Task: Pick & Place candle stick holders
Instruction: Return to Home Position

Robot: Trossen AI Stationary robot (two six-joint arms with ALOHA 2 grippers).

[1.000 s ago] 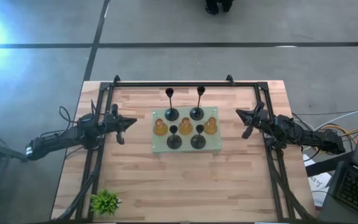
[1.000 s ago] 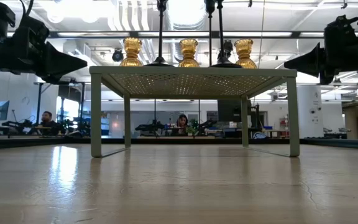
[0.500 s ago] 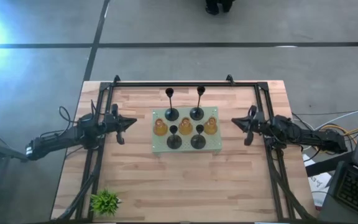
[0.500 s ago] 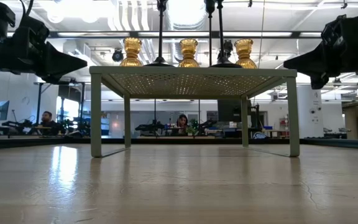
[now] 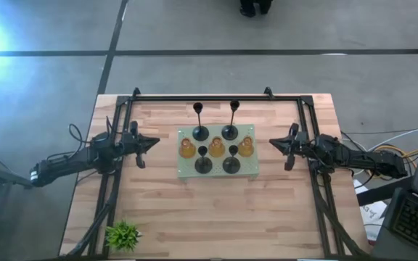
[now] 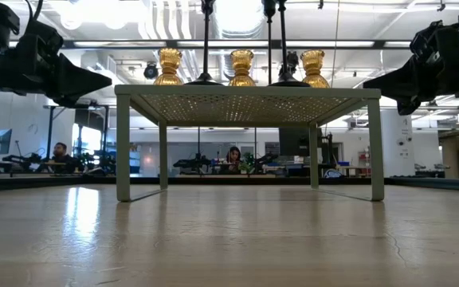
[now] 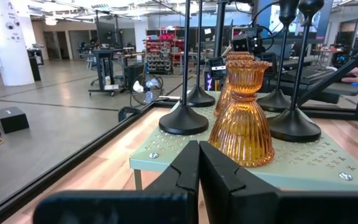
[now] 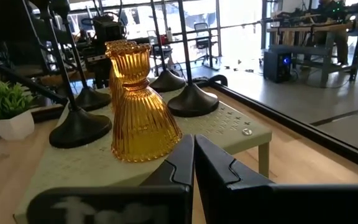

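Observation:
Three amber glassy holders point(image 5: 217, 148) stand in a row across the middle of the pale green perforated board point(image 5: 248, 172). Two black holders point(image 5: 200, 133) stand by their round bases behind the row, and two point(image 5: 231, 164) stand in front of it. My left gripper point(image 5: 157, 142) is shut and empty, left of the board, pointing at the leftmost amber holder point(image 7: 242, 118). My right gripper point(image 5: 273, 142) is shut and empty, right of the board, pointing at the rightmost amber holder point(image 8: 138, 106). Both hover at about the board's top height point(image 6: 245, 92).
The board stands on four thin legs point(image 6: 123, 147) above the wooden table. A small green plant point(image 5: 123, 235) sits at the table's near left corner. Black frame rails point(image 5: 202, 97) run along the far edge and both sides. Bare wood lies in front of the board.
My right gripper has moved a little toward the table's left, closer to the board's right edge, and slightly toward the near edge. It stays shut. The holders and my left gripper have kept still.

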